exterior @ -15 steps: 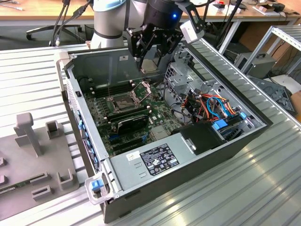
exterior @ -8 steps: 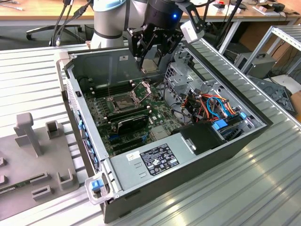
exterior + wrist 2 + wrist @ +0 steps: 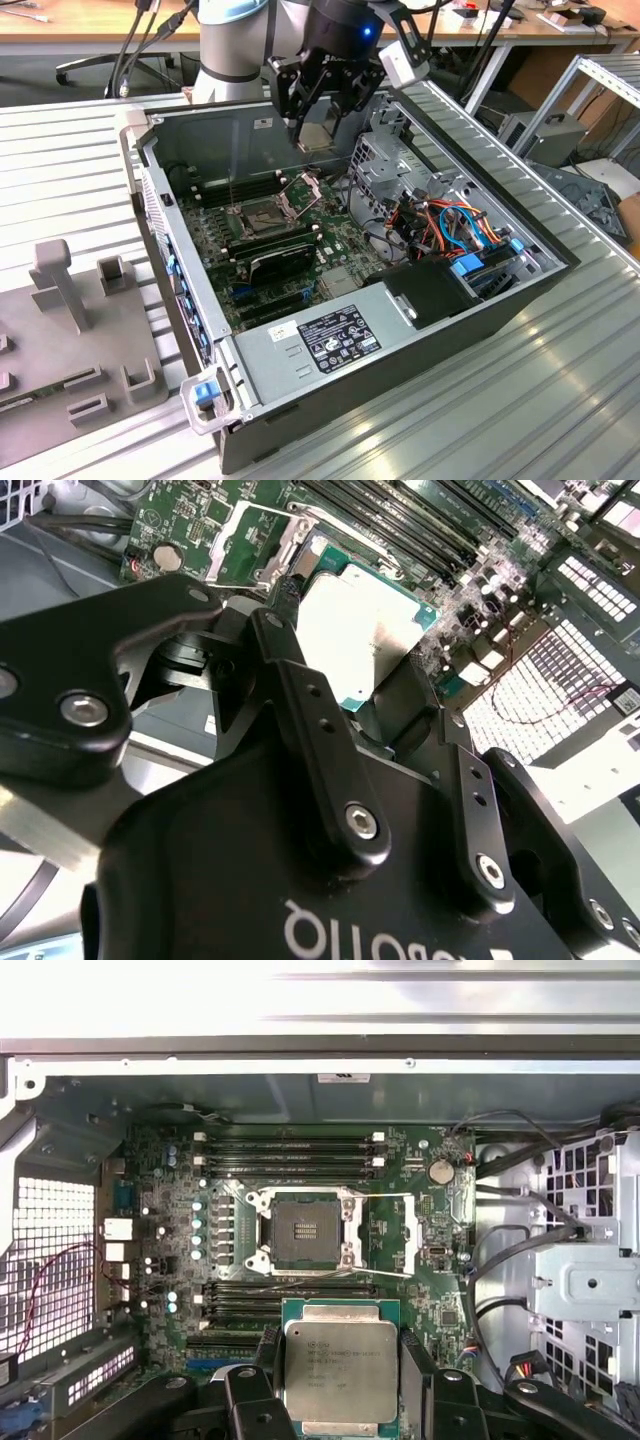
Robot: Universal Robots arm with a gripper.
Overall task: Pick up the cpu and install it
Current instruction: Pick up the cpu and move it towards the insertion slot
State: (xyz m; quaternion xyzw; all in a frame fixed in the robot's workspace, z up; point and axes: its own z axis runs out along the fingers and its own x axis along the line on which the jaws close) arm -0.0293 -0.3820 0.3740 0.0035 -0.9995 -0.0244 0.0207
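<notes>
The cpu (image 3: 340, 1368), a flat square chip with a silver-grey face on a green edge, is clamped between my gripper's black fingers (image 3: 415, 1358). In the exterior view my gripper (image 3: 317, 128) hangs above the open computer case, near its far wall, shut on the cpu (image 3: 318, 133). The second wrist view shows the cpu (image 3: 365, 630) tilted over the green motherboard (image 3: 190, 520). On the motherboard (image 3: 400, 1160) the dark square socket (image 3: 303, 1230) lies open, its metal frame (image 3: 395, 1232) swung to one side. The cpu is clear of the socket and above it.
The case walls (image 3: 150, 170) ring the board. A metal drive cage (image 3: 385, 160), orange and blue cables (image 3: 450, 225) and a black power supply (image 3: 430, 290) fill the exterior view's right. Memory slots (image 3: 290, 1145) flank the socket. A grey fixture tray (image 3: 70, 340) lies outside the case.
</notes>
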